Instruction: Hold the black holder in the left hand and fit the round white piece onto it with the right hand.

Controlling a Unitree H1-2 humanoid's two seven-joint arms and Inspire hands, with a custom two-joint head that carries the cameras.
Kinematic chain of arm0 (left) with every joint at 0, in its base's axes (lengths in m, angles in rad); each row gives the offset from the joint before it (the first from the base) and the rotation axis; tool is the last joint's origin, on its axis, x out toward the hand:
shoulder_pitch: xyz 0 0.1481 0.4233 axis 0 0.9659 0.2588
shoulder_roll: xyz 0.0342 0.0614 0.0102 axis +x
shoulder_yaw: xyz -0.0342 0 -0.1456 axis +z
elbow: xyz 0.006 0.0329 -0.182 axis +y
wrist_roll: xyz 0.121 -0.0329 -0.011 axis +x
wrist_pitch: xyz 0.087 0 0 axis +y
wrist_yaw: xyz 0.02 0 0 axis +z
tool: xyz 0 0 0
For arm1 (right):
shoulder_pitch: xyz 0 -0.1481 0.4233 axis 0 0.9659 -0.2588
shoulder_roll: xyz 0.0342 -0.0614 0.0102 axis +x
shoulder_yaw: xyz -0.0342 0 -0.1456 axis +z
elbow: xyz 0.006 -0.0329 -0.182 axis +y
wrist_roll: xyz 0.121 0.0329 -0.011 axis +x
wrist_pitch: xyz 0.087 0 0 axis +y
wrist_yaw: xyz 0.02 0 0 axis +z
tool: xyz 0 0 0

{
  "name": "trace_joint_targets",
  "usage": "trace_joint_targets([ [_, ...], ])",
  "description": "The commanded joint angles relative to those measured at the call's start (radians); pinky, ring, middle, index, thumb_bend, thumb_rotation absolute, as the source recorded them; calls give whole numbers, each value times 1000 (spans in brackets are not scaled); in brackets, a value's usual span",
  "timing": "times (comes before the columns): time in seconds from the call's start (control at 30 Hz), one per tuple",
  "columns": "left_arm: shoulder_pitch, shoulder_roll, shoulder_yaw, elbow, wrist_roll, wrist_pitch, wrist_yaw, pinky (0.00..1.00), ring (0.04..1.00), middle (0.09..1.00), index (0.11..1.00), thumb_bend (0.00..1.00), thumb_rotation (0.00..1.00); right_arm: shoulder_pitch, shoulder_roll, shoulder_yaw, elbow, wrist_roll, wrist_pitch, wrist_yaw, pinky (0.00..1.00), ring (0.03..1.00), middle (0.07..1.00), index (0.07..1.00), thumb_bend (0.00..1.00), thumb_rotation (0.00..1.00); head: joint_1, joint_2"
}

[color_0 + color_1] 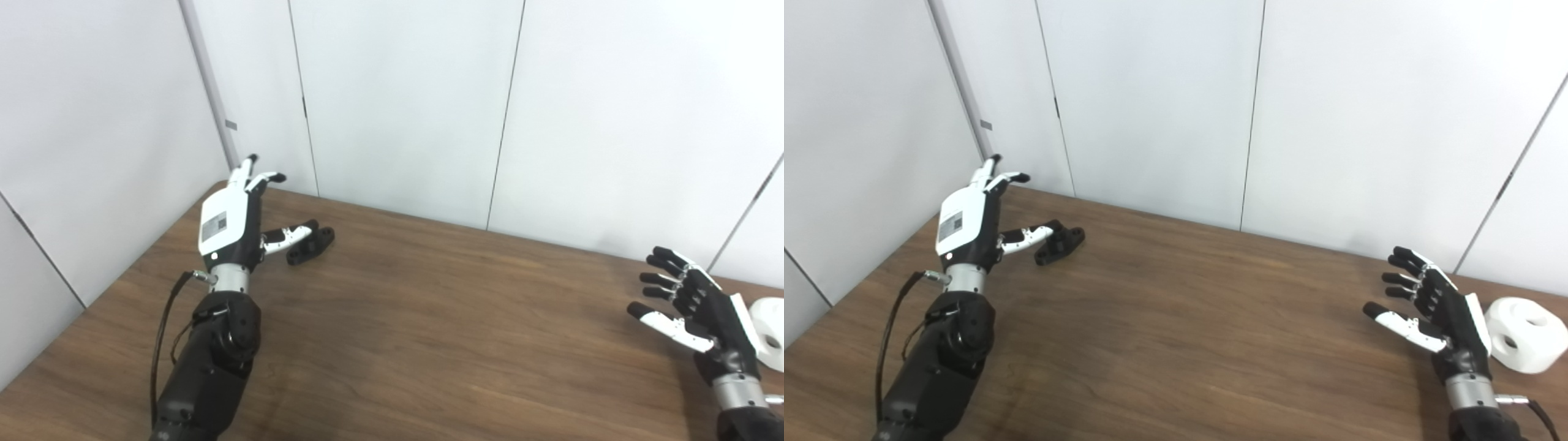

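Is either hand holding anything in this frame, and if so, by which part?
Nothing is held. The left hand is open beside the black holder on the table; the right hand is open next to the round white piece.

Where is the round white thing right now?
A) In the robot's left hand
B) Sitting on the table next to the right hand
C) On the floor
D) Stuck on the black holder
B: the round white piece rests on the table just outside the open right hand, which holds nothing, while the black holder lies far across the table by the open left hand.
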Motion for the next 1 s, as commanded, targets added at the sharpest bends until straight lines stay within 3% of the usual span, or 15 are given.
trace_joint_targets([
  [0.0,-45,35,-15,-14,48,57,-5,986,1000,1000,830,947,487,104,8,-5,47,11,-14,7,678,727,807,793,758,262,-2,1],
  [0.13,-47,59,-45,-12,66,119,-40,1000,1000,1000,845,999,564,107,9,-7,43,13,-14,10,671,726,809,796,752,268,-3,3],
  [0.43,-59,74,-78,14,17,164,-93,1000,1000,1000,821,1000,645,115,10,-4,25,4,-14,-3,666,717,797,788,772,325,-12,12],
  [0.97,-79,84,-135,103,2,184,-77,1000,1000,1000,786,1000,586,124,0,-1,-2,1,-14,3,665,723,807,794,737,295,-15,19],
])
